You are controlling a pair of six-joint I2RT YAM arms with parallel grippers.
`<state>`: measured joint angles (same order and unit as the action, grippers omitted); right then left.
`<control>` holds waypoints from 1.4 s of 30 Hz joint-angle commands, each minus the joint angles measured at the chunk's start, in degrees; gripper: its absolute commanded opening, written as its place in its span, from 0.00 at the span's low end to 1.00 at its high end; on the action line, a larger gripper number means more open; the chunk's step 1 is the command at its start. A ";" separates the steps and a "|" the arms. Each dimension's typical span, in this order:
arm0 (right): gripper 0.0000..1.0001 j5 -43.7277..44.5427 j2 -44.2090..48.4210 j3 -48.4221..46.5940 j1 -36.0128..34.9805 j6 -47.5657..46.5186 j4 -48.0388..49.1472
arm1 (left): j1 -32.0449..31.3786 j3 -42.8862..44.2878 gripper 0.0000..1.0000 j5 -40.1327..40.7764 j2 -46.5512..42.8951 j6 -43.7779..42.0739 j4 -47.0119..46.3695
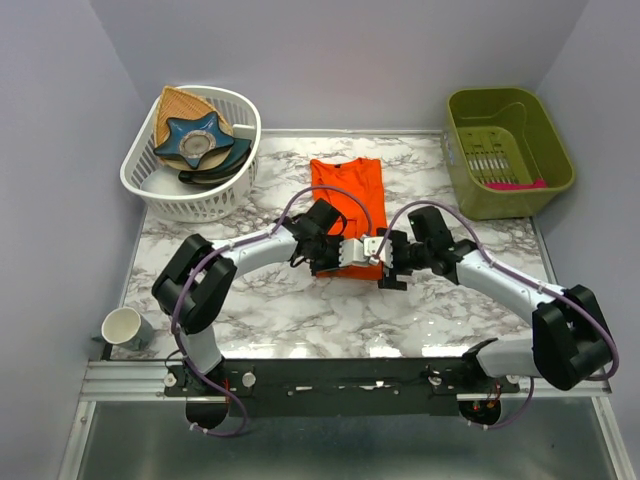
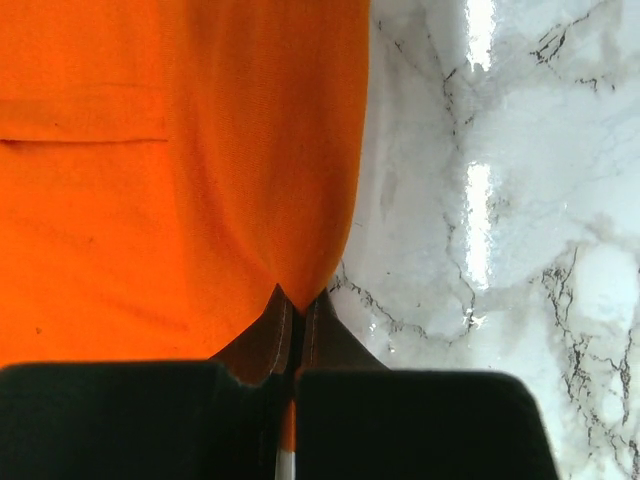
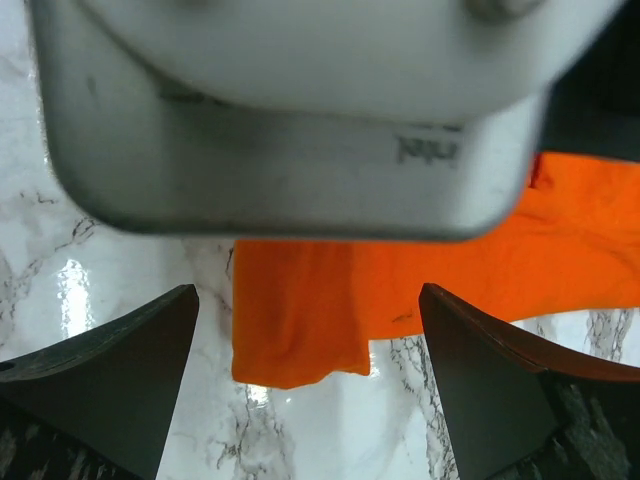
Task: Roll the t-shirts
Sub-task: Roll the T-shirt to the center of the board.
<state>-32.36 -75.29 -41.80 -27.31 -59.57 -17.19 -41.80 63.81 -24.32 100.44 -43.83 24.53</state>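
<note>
From above, the orange t-shirt (image 1: 345, 185) lies flat in the middle of the marble table (image 1: 280, 300). It is folded into a long strip. Both arms reach in to its near end. The left gripper (image 1: 338, 256) sits on that end, and the right gripper (image 1: 392, 264) is just beside it. A white basket (image 1: 150, 190) stands at the far left, a green bin (image 1: 560, 150) at the far right, and a white cup (image 1: 122, 327) at the near left.

From the left wrist, the two fingers (image 2: 268, 340) are pressed together. They pinch the edge of the t-shirt, and the cloth pulls into a small point at the tips. Bare table shows on the right.

From the right wrist, the fingers (image 3: 120, 370) are spread wide and hold nothing. A corner of the t-shirt lies on the table between them. A grey block (image 3: 300, 120) of the left arm fills the top.
</note>
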 commanded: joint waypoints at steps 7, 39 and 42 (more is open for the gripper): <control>1.00 1.77 -1.71 2.69 -3.36 -3.27 4.10 | 4.18 7.55 0.00 -8.38 4.67 2.96 7.54; 0.14 -3.05 -7.06 -6.62 -0.56 0.35 -20.49 | 9.98 18.62 0.00 -22.96 10.73 -6.96 40.47; 0.08 -6.65 -9.08 -9.77 1.20 -2.55 -29.28 | 10.86 21.35 0.00 -25.60 13.37 -8.63 47.68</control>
<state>-32.71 -82.83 -47.35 -29.06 -57.71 -28.14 -32.67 82.19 -44.69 110.34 -47.92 55.05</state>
